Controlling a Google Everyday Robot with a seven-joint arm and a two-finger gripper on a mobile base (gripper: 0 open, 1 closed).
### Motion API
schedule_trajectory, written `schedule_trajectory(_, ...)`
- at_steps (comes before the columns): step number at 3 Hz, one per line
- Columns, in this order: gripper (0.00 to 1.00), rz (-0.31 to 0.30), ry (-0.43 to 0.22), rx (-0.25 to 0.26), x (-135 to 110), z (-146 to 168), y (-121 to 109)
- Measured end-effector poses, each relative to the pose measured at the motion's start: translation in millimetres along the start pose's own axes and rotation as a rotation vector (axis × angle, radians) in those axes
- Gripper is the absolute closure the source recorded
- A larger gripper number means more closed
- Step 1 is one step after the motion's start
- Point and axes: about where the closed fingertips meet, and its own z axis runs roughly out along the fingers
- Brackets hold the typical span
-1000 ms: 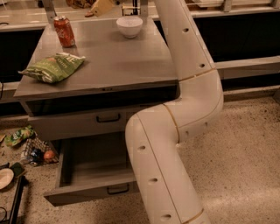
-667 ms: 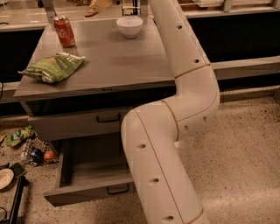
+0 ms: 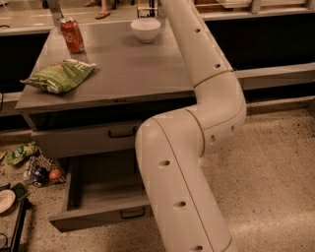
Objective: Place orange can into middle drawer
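My white arm (image 3: pixel 197 147) rises from the lower middle, bends at the right and reaches over the counter (image 3: pixel 123 74) to the top edge. The gripper (image 3: pixel 147 7) is past that edge, out of view. The orange can does not show. The middle drawer (image 3: pixel 83 141), grey with a small black handle (image 3: pixel 122 132), sits pushed in under the counter. Below it the lowest drawer (image 3: pixel 98 219) is pulled out and shows a bare grey floor, partly hidden by my arm.
A red cola can (image 3: pixel 72 35) stands at the counter's back left. A green chip bag (image 3: pixel 60 76) lies near its left front. Snack wrappers and small objects (image 3: pixel 34 165) litter the speckled floor at the left. A dark shelf runs along the back right.
The arm's upper link has swung a little to the left, toward the bowl at the back of the counter. The drawers and counter items have not moved.
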Motion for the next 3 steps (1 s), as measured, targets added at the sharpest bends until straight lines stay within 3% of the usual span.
schedule_trajectory(1, 1.0, -0.001, 0.053, 0.016, 7.9, 0.3, -5.2)
schedule_trajectory(3, 1.0, 0.029, 0.047, 0.021, 8.3, 5.1, -2.9)
